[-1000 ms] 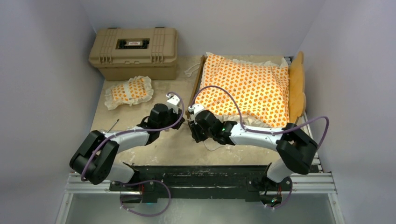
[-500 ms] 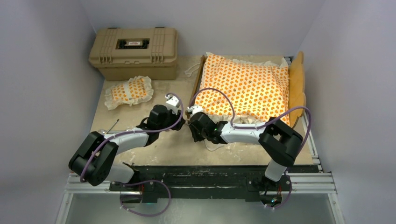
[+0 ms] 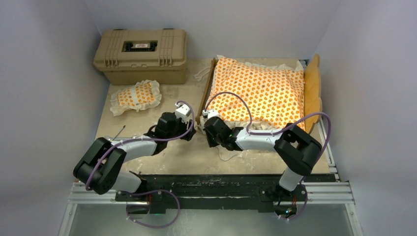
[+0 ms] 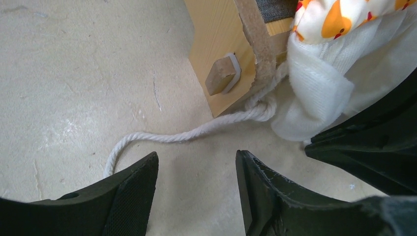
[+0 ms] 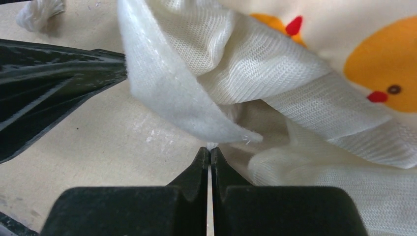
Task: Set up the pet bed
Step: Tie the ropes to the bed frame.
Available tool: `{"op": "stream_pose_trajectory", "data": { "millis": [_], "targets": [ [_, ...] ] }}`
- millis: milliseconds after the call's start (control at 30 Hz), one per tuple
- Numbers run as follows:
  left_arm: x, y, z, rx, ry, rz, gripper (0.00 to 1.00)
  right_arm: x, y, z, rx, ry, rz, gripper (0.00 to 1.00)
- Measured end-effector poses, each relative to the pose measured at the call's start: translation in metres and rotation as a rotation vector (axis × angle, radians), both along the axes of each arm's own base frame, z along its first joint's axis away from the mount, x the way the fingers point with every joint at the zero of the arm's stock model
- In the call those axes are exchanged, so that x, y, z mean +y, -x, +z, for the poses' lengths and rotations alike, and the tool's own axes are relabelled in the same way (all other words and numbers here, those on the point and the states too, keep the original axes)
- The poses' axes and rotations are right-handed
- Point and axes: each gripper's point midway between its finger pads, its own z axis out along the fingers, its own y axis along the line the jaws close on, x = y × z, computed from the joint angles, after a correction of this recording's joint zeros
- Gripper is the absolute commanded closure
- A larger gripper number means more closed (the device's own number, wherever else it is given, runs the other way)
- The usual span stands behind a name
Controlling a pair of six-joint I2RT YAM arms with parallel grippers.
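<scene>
Hovering over surface, left hand open beside rope at bed frame corner; right hand closed tight, just under mattress ruffle.

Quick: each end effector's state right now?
Left end effector: open, empty.
Right end effector: closed, nothing clearly held.

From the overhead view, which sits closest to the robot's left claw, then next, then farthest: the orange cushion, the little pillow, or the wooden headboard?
1. Orange cushion: its corner lies just right of the left gripper.
2. Little pillow: farther back, to the left.
3. Wooden headboard: far over on the right side.
</scene>
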Motion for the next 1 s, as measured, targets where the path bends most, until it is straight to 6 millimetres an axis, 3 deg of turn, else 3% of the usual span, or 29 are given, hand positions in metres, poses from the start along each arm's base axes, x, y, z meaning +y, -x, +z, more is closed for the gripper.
{"op": "stream_pose_trajectory", "data": {
  "millis": [233,467,600,800,1000],
  "targets": [
    [-0.009,-0.008,-0.021,0.015,-0.079,-0.097,0.42,0.006,0.000,0.003,0.003,-0.039,0.028,1.00],
    [-0.022,-0.016,-0.029,-0.028,-0.119,-0.207,0.46,0.009,0.000,0.011,-0.003,-0.071,0.046,1.00],
    [-0.031,-0.026,-0.030,-0.061,-0.126,-0.253,0.61,0.008,0.000,0.016,-0.011,-0.085,0.051,1.00],
    [-0.038,-0.025,-0.030,-0.072,-0.120,-0.302,1.00,0.009,0.000,0.016,-0.011,-0.089,0.057,1.00],
    [-0.032,-0.025,-0.026,-0.072,-0.131,-0.264,1.00,0.008,0.004,0.014,0.002,-0.091,0.068,1.00]
  ]
}}
